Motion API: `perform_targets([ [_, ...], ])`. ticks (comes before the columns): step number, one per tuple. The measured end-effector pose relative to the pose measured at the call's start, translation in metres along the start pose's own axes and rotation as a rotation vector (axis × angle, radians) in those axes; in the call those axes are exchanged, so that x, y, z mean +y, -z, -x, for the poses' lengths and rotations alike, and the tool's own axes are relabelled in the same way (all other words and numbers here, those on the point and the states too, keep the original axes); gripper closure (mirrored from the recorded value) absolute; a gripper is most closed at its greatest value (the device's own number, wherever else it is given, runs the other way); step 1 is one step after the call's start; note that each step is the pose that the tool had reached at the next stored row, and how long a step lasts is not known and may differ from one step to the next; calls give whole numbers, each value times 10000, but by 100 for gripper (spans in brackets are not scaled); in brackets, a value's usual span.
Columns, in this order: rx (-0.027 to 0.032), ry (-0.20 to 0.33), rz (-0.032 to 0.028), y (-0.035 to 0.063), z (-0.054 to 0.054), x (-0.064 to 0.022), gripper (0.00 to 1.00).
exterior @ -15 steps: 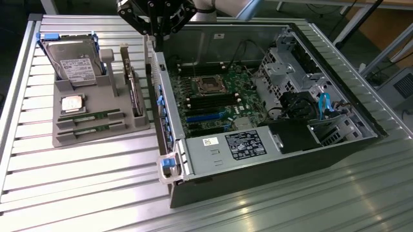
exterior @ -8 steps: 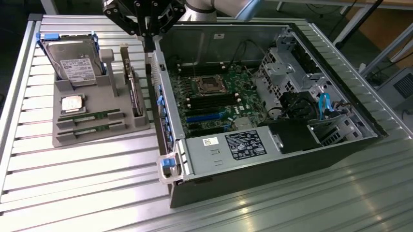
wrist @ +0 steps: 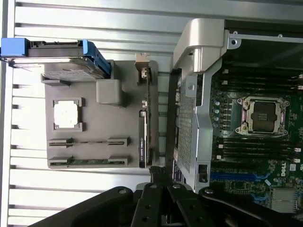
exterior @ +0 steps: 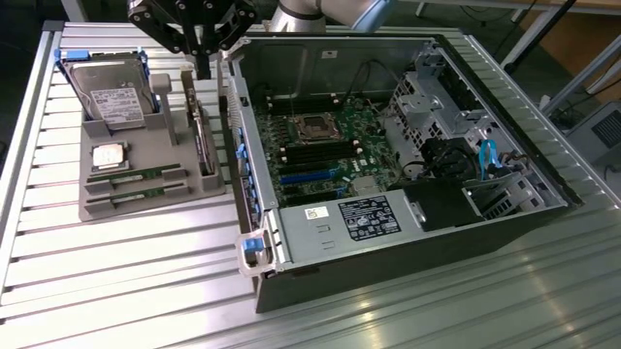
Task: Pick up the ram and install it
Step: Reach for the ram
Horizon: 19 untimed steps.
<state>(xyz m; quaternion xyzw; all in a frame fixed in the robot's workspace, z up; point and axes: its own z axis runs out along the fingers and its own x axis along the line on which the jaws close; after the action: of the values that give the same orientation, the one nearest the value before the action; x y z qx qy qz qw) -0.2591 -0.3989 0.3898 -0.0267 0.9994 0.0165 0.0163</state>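
Black robot gripper, fingers pinched together on nothing, hangs over the grey plastic tray. In the exterior view the ram, thin green circuit-board sticks in the tray's slots, lies at seven o'clock from it, well apart. The green motherboard reads DELL; other labels are too small to read

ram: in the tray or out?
In. Both ram sticks lie in their slots on the grey tray; the gripper hangs above the tray, clear of them.
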Motion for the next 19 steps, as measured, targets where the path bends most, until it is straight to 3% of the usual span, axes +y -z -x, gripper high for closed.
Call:
perform_targets([
  [5, 0, 0, 0, 6, -191, 11, 90],
  [7, 0, -1, 0, 10, -327, 18, 90],
  [19, 1, 1, 0, 21, -639, 35, 90],
])
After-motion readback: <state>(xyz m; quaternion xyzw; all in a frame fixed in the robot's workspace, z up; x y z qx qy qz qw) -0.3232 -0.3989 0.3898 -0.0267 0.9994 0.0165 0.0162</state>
